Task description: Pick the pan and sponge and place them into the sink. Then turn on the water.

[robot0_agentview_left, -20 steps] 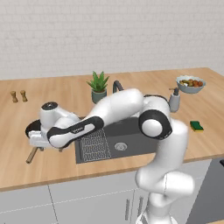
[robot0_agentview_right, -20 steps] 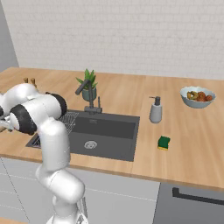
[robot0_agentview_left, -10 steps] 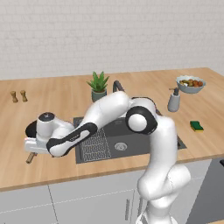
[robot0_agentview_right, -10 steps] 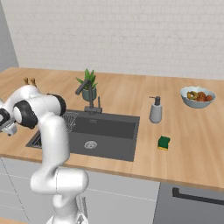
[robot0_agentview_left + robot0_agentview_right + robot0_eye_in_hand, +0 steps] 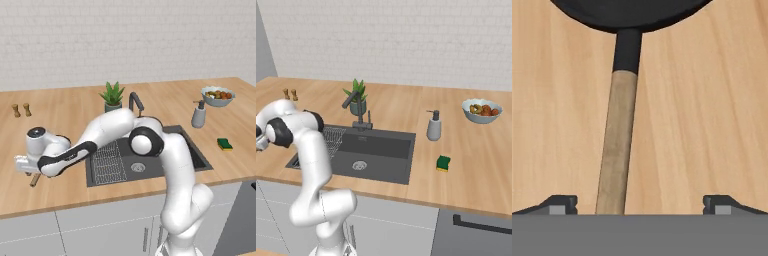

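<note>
In the hand view the black pan (image 5: pixel 632 12) lies on the wooden counter, its light wooden handle (image 5: pixel 618 145) running down between my two fingertips (image 5: pixel 559 204), a little left of centre. My gripper (image 5: pixel 639 205) is open just above the handle, not touching it. From the left base view the gripper (image 5: pixel 26 167) hangs low over the counter left of the sink (image 5: pixel 197 152), with the handle's end (image 5: pixel 35 180) poking out below it. The green and yellow sponge (image 5: pixel 224 144) (image 5: pixel 443 162) lies right of the sink (image 5: pixel 401 172). The dark faucet (image 5: pixel 135 101) (image 5: pixel 356 107) stands behind the basin.
A wire rack (image 5: pixel 107 160) fills the sink's left side. A potted plant (image 5: pixel 112 96), a soap dispenser (image 5: pixel 198 115) and a fruit bowl (image 5: pixel 217 95) stand behind and right of the sink. Two small shakers (image 5: pixel 21 110) stand far left. The counter's front edge runs close below the pan handle.
The arm has stretched further left and dropped lower towards the pan handle. The jaws stayed open.
</note>
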Tool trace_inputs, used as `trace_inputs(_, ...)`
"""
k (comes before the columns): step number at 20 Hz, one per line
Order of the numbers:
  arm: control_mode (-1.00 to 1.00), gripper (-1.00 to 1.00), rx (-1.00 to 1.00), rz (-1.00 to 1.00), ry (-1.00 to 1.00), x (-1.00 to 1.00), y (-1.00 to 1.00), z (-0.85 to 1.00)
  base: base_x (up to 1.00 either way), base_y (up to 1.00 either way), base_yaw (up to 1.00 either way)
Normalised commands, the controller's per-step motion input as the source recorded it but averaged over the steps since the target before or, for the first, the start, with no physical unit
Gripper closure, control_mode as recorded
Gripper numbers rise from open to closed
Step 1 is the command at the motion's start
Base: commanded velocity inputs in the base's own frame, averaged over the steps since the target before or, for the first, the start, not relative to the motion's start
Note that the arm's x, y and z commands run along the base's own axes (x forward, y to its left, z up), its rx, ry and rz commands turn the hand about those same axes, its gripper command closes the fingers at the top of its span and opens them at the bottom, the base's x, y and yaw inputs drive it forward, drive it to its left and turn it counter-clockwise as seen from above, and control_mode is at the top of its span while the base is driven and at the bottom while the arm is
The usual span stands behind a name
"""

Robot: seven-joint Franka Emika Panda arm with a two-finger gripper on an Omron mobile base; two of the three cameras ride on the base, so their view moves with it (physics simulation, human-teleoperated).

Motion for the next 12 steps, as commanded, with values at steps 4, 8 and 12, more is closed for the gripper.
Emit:
trace_inputs(4, -1.0, -1.0, 0.0, -0.04, 0.01, 0.32, 0.18, 0.0, 0.0, 0.0, 0.0)
trace_inputs(8, -1.0, -1.0, -0.01, -0.05, 0.04, 0.33, 0.21, -0.03, 0.0, 0.0, 0.0)
trace_inputs(12, -1.0, -1.0, -0.01, -0.05, 0.05, 0.17, 0.07, -0.19, 0.0, 0.0, 0.0)
